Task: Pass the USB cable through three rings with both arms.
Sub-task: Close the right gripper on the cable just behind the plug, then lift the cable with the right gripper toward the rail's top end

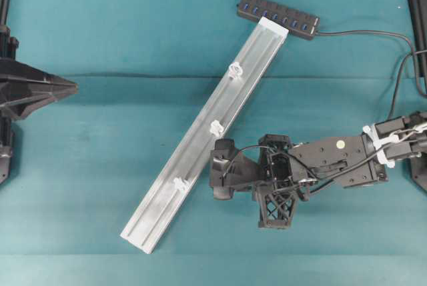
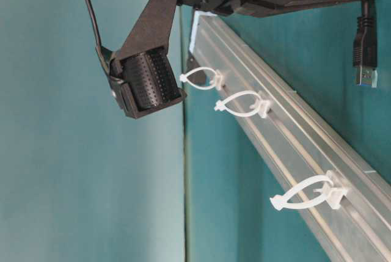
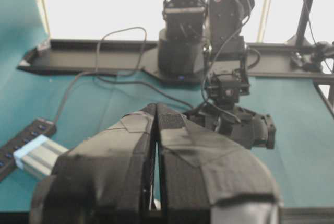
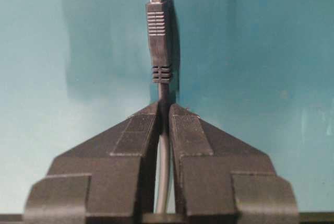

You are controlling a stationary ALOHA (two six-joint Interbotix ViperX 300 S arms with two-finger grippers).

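Right end effector [image 4: 164,110] pinches the USB cable [image 4: 158,31] behind its plug; left end effector [image 3: 156,125] pressed together. A loose pinch could let the plug droop past the rings [image 1: 216,127].

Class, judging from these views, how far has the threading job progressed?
Done: the right end effector has shut on the USB cable just behind its plug. In hand: the plug hangs beside the rail, aimed at no ring. Left: all three rings are unthreaded, and the left end effector waits shut, off to the side.
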